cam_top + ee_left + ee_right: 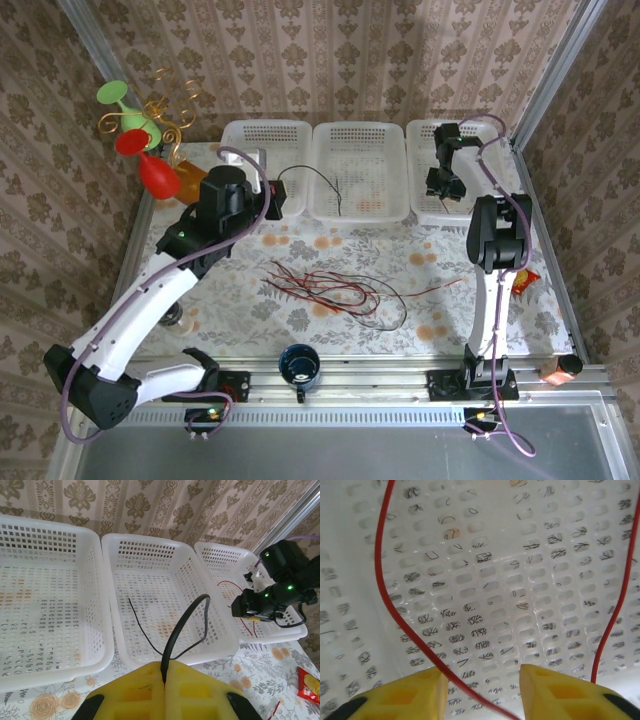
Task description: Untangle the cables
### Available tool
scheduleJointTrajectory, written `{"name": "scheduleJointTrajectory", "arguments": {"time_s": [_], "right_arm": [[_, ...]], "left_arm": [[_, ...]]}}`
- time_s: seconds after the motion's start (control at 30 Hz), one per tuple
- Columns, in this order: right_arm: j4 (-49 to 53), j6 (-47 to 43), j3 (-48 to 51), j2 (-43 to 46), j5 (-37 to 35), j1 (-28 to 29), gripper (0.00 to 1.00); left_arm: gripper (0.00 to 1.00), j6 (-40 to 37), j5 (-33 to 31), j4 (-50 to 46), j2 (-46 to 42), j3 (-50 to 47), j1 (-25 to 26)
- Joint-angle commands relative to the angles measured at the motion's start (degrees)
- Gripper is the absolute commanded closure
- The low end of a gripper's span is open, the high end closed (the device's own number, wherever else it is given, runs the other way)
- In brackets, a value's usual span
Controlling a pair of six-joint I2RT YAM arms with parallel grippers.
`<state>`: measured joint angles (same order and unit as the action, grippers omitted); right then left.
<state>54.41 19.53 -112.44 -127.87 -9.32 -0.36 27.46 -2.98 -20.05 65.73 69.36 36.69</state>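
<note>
The table [250, 310] carries three white baskets side by side. The middle basket [375, 165] holds the free end of a black cable [187, 615], which arches over its left wall to the left hand [165, 672], clenched on it at the basket's near left corner. The right basket [420, 170], beside the middle one, holds a red cable [382, 580]. Inside it the right hand [482, 680] hangs released, with the cable running loose between its fingers. The left basket [262, 140] flanks the other side. Nearer than the middle basket, tangled red and black cables [335, 290] lie on the table, and nearer again stands a dark blue cup [299, 365].
</note>
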Motion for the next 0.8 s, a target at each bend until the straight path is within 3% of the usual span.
{"name": "scheduleJointTrajectory", "arguments": {"time_s": [0.0, 0.13, 0.4, 0.67, 0.77], "right_arm": [[2.5, 0.0, -1.8, 6.3, 1.1, -0.4, 0.41], [4.2, -0.3, -2.6, 9.4, 1.1, -0.6, 0.3], [3.2, 2.5, 4.8, 20.7, 5.8, -0.6, 0.27], [1.0, 4.7, 18.1, 34.0, 10.4, -0.6, 0.27], [0.5, 5.2, 21.9, 38.0, 11.5, -0.6, 0.27]], "left_arm": [[1.0, 0.9, 0.0, 1.5, 1.8, 1.4, 0.3], [1.0, 0.7, 1.1, 2.2, 4.7, 3.7, 0.4], [1.0, -1.3, 3.5, -0.5, 17.0, 16.7, 0.1], [1.0, 0.4, 7.4, -3.8, 37.4, 34.5, -2.2], [1.0, 0.7, 9.4, -9.0, 48.2, 45.6, -2.2]]}}
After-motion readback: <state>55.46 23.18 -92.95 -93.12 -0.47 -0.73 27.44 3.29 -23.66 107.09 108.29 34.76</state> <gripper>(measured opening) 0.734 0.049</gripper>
